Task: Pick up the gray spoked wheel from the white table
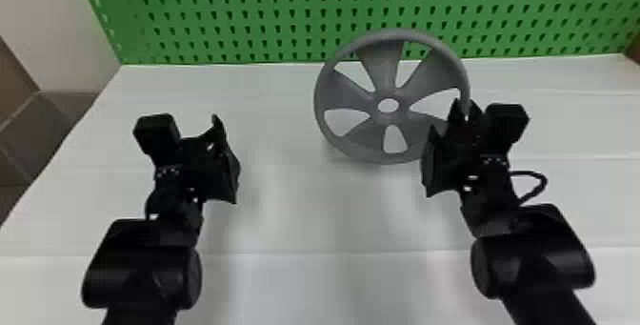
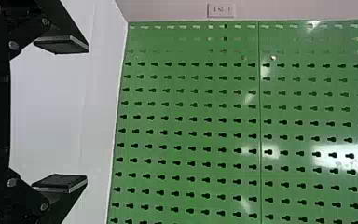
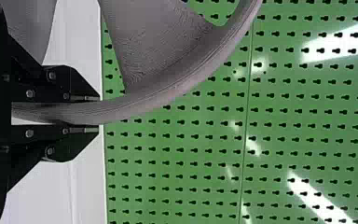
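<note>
Gripping the gray spoked wheel (image 1: 381,66) by its rim with the right tool (image 1: 464,110)

Pinching the rim (image 3: 177,88) between two flat black fingers (image 3: 70,144), pressed close on either side of it in the right wrist view. Tilting the wheel with its face toward the head camera, showing five broad spokes around an open round hub. Placing it over the far part of the white bench (image 1: 295,195), right of the middle in the head view, just to the left of the right tool and in front of the green pegboard (image 1: 228,14) (cannot tell about contact between lower edge and bench). Casting a faint shadow near that edge.

Holding the left tool (image 1: 207,137) open over the bench, to the left of the wheel and well apart from it, with fingers spread wide in the left wrist view. Looping a black cable (image 1: 544,183) out beside the right arm (image 1: 533,257).
</note>
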Available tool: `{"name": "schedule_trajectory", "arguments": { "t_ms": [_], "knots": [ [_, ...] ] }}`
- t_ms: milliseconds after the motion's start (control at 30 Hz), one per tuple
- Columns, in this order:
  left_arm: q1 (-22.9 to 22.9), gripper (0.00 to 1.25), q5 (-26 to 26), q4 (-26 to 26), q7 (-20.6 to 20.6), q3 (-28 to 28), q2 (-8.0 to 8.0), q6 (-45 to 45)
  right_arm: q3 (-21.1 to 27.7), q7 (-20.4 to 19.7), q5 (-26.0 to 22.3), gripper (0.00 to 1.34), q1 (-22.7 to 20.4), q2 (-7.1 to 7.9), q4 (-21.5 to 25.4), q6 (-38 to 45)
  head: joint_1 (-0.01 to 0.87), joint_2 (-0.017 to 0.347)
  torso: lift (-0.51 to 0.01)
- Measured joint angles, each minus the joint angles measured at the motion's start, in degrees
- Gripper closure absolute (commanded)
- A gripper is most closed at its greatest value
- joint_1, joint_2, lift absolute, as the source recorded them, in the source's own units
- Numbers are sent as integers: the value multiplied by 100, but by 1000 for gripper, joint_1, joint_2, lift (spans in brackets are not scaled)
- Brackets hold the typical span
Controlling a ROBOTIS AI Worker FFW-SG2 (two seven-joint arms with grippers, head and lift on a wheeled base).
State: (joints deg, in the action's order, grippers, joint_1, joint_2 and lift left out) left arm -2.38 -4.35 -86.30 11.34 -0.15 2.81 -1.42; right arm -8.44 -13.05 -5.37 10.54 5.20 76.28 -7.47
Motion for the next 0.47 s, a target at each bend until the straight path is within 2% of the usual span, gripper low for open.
{"name": "schedule_trajectory", "arguments": {
  "t_ms": [467],
  "knots": [
    [40,279,20,9,0,6,0,-60,40,88,-52,1230,0,-10,3,18,834,83,-64]
  ]
}}
